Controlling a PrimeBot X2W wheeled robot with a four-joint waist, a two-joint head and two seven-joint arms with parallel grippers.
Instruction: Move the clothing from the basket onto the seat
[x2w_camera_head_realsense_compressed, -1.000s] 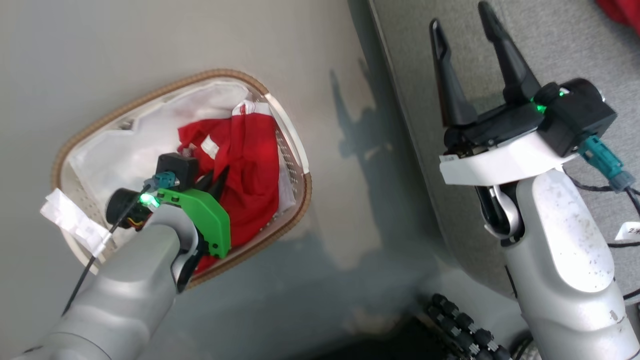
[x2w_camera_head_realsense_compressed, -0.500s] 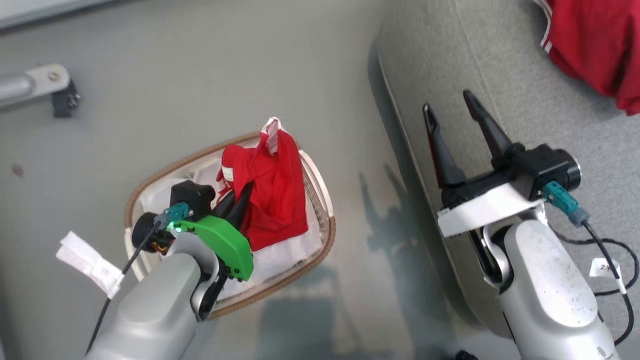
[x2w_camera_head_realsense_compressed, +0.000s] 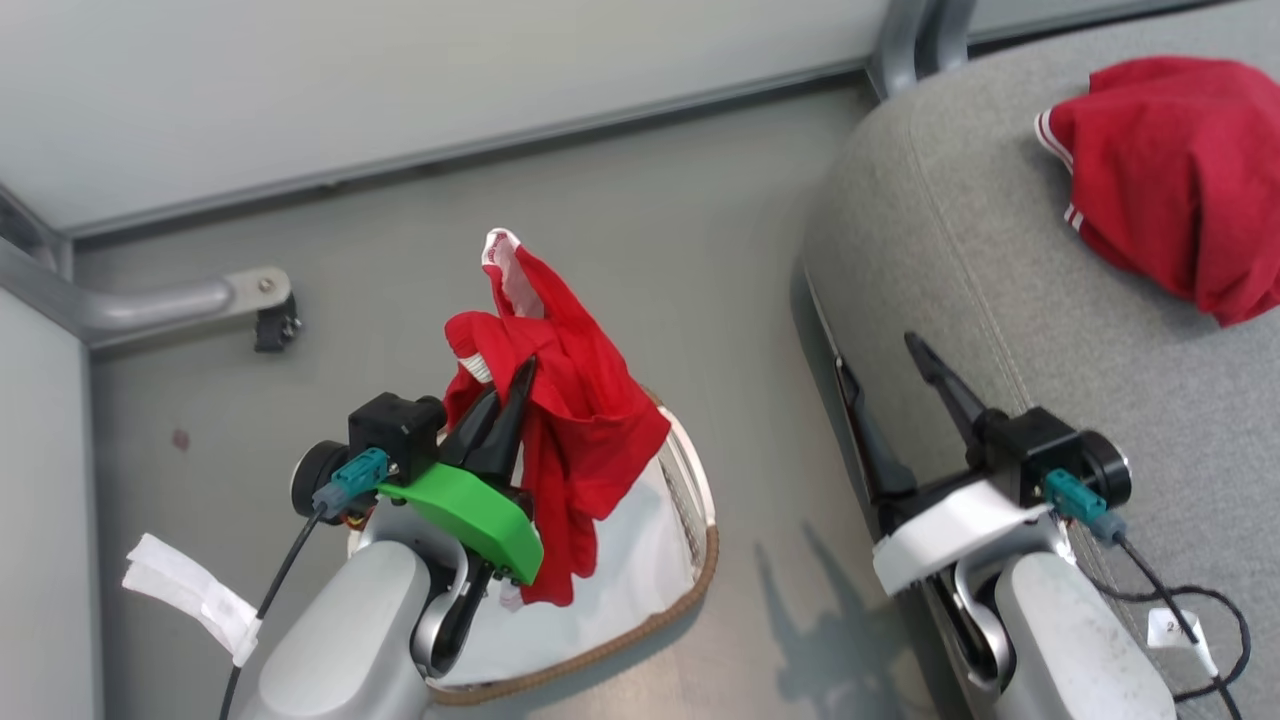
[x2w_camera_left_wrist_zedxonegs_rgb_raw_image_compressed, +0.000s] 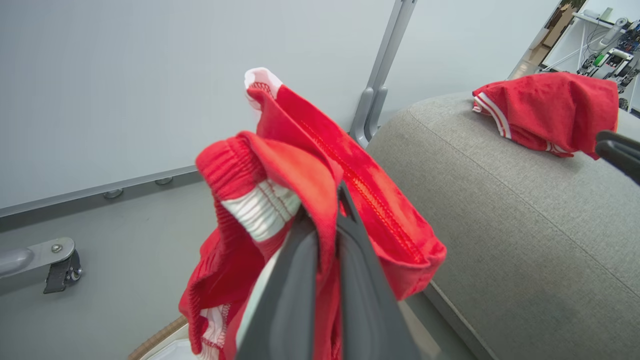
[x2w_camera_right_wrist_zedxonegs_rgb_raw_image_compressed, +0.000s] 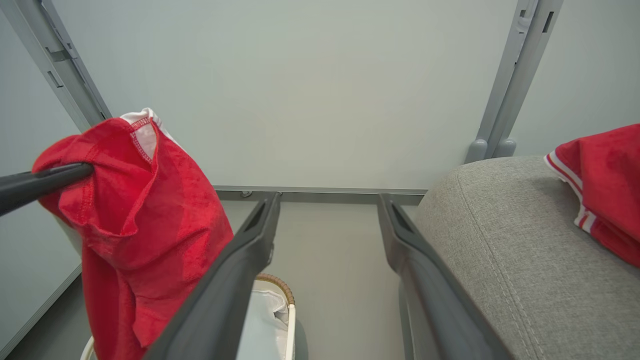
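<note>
While the left gripper (x2w_camera_head_realsense_compressed: 510, 385) stands at the lower left-centre of the head view, its two dark fingers are pressed together on a fold of one red garment (x2w_camera_head_realsense_compressed: 590, 430). No gap shows between them in the left wrist view. That garment hangs from the fingertips above the basket (x2w_camera_head_realsense_compressed: 712, 560). Its white-trimmed end stands up toward the centre of the frame, and its lower folds drape down beside the green wrist plate (x2w_camera_head_realsense_compressed: 470, 510) and in front of the white liner (x2w_camera_head_realsense_compressed: 630, 570). Whether the lowest fold touches the liner cannot be told.

The basket, with its brown woven rim, sits on the grey floor (x2w_camera_head_realsense_compressed: 650, 230) at the bottom centre of the frame, partly hidden by the left arm.

The right gripper (x2w_camera_head_realsense_compressed: 876, 352) is at the lower right, its fingers spread wide apart and holding nothing. They point up the frame over the rounded edge of the seat (x2w_camera_head_realsense_compressed: 1000, 300). The seat, grey and stitched along a seam, occupies the right side of the head view. On it, at the upper right, lies the second red garment (x2w_camera_head_realsense_compressed: 1170, 170), crumpled, with white stripes at its left edge, well apart from both grippers.

A pale wall panel (x2w_camera_head_realsense_compressed: 400, 80) runs across the top of the frame. A metal foot (x2w_camera_head_realsense_compressed: 190, 298) rests on the floor at the left, and a white tag (x2w_camera_head_realsense_compressed: 185, 600) hangs on the left arm's cable at the lower left.
</note>
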